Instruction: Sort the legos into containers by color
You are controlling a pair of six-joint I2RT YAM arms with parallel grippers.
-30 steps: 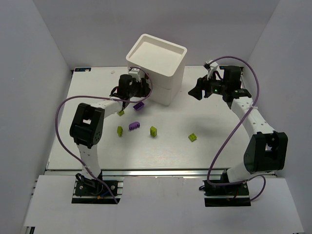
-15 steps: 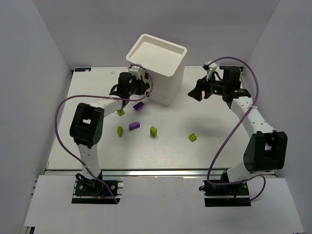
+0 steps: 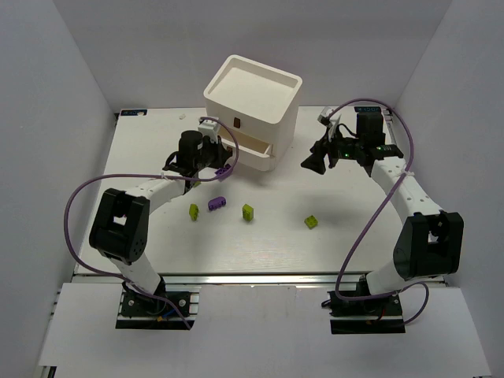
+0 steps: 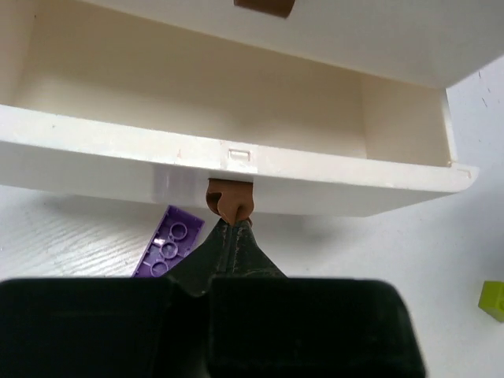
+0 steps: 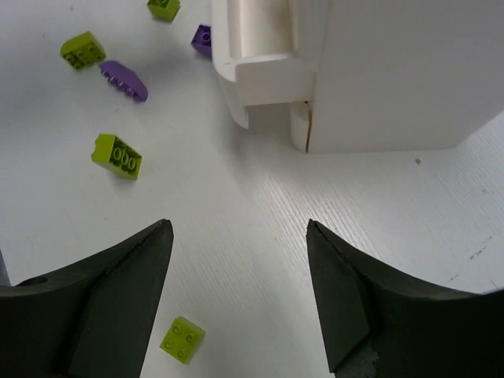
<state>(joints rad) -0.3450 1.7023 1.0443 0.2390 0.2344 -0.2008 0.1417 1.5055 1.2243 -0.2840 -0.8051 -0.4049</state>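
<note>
White walls [image 3: 47, 118] closed in the table [image 3: 354, 197], which carried the chest [image 3: 260, 126] with its lower drawer [image 3: 249, 154] standing partly out. We had the left gripper [image 4: 231, 227] pinched together on that drawer's brown pull [image 4: 230, 198]. The right gripper [image 5: 238, 228] hovered beside the chest with jaws apart, holding nothing. As far as we could see the drawer was bare inside, and the legos [image 3: 312, 222] lay on the table: a purple lego [image 4: 168, 241] just under the drawer front beside the left gripper, the others well apart nearer us. We judged the hold slight, since only the tips pinched a small pull, so a crooked tug could slip off it. Drawing too far could bring the drawer right out of the chest, or drag the light chest along the table. Dropping the left gripper low could also shove the purple lego under the drawer, out of reach.
</note>
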